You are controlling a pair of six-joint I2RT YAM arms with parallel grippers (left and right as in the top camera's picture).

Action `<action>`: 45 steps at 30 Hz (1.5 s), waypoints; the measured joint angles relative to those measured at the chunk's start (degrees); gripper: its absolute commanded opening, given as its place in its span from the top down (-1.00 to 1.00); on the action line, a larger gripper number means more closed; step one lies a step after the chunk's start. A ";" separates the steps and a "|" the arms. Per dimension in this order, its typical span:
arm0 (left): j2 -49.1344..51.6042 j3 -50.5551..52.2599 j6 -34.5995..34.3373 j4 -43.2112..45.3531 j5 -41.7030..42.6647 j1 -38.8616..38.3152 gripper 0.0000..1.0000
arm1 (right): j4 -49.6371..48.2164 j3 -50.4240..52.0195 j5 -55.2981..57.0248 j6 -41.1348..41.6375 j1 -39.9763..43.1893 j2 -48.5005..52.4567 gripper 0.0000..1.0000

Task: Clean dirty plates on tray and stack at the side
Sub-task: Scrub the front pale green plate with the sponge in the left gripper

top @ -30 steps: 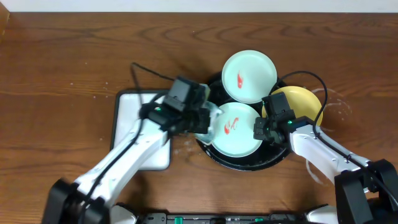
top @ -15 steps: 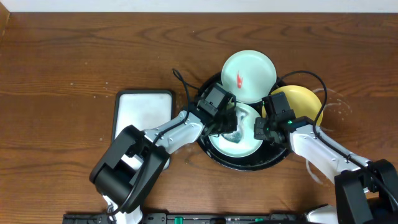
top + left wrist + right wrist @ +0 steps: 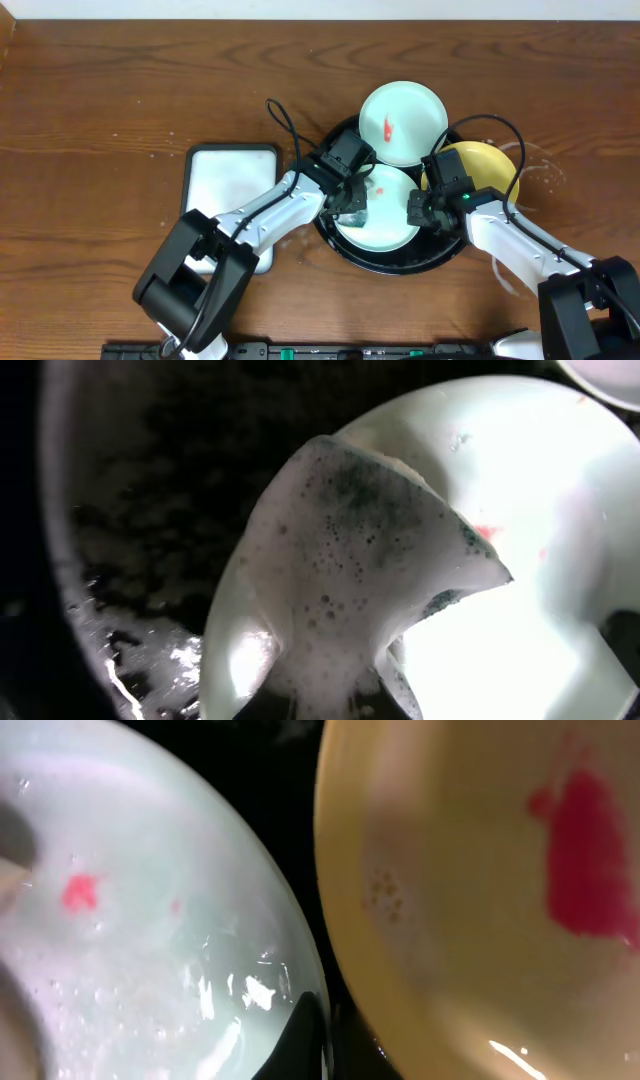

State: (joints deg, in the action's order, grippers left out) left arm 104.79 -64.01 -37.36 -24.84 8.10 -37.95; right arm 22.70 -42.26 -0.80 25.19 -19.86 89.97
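L arm scrubbing middle plate in black tray, R arm at that plate's rim.

L→R: white tray [image 3: 228, 170] sits on table just left of black tray [image 3: 392, 263]. L gripper [image 3: 354, 204] jaws closed on foamy green sponge [image 3: 350, 560], sponge pressed on left part of middle plate [image 3: 392, 225]. That plate is mint, wet w/ suds, red smear near top edge, lying in black tray. Top plate [image 3: 402, 122] is mint w/ red smear mid-face and overlaps tray's far rim. R gripper [image 3: 420, 210] jaws closed at middle plate's right rim, can't tell if pinching it. Yellow plate [image 3: 488, 165] just right of it, over tray's right rim, red smear on its face.
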 measured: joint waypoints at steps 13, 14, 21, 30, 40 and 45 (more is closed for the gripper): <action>5.55 -0.66 -2.69 16.17 2.27 -4.31 0.85 | 0.13 0.00 0.24 -0.46 0.02 0.00 0.98; 6.36 -0.87 -3.45 18.03 3.76 -4.70 0.85 | 0.11 -0.02 0.44 -0.46 0.02 0.00 0.98; 8.31 -1.05 -7.91 23.58 9.31 -5.22 0.85 | 0.13 -0.04 1.27 -0.72 0.07 0.00 0.98; 8.68 -2.19 -8.20 19.74 10.88 -4.59 0.85 | 0.17 -0.04 1.68 -0.87 0.07 0.00 0.98; 6.05 -4.50 -7.37 -0.02 11.54 0.02 0.85 | 0.17 -0.04 1.66 -0.87 0.07 0.00 0.98; 3.91 -3.32 -7.37 -4.15 11.02 2.91 0.85 | 0.17 -0.04 1.66 -0.87 0.07 0.00 0.97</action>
State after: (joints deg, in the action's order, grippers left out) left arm 108.71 -67.33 -44.73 -28.99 19.11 -35.05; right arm 22.87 -42.30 0.86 24.32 -19.79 89.97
